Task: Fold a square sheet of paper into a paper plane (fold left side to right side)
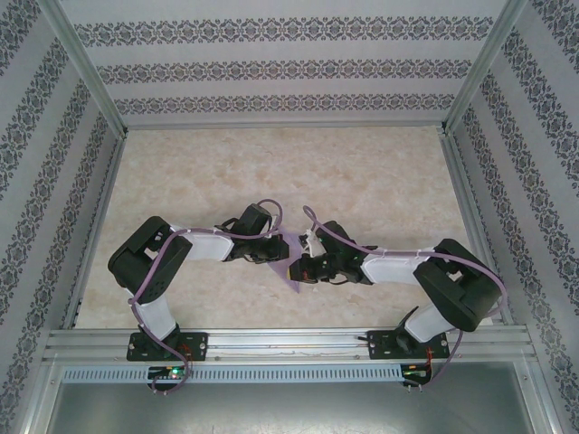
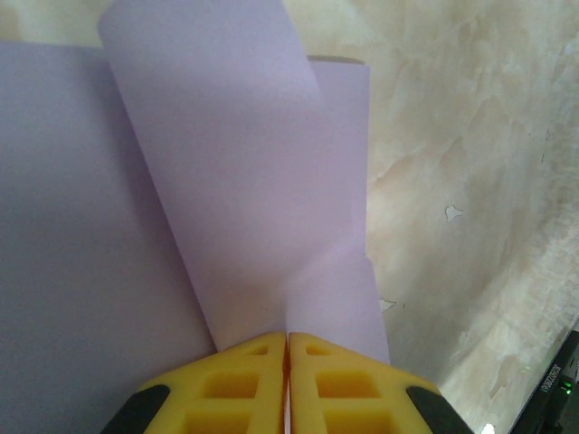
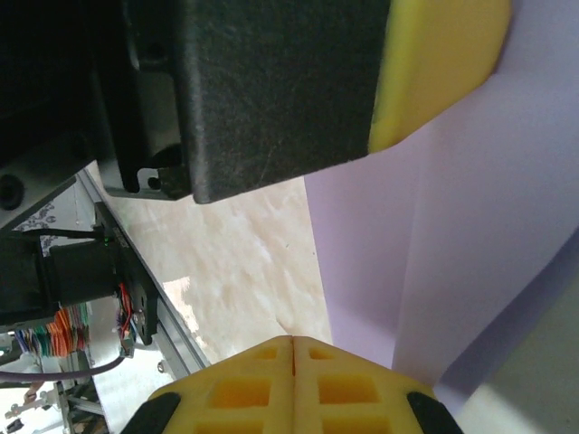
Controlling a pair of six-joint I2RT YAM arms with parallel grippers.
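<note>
The square sheet of paper is lavender and lies partly folded on the table between the two arms. In the left wrist view a flap of the paper rises from my left gripper. Its yellow jaws are shut, with the paper's crease running into the tips. My right gripper is shut too, with nothing visible between its tips. It sits at the paper's right edge, its right finger over the sheet. From above, the left gripper and right gripper almost touch. A left fingertip hangs close above.
The marble-patterned table stretches bare behind the arms. Patterned walls enclose three sides. A metal rail runs along the near edge, with wiring beyond it.
</note>
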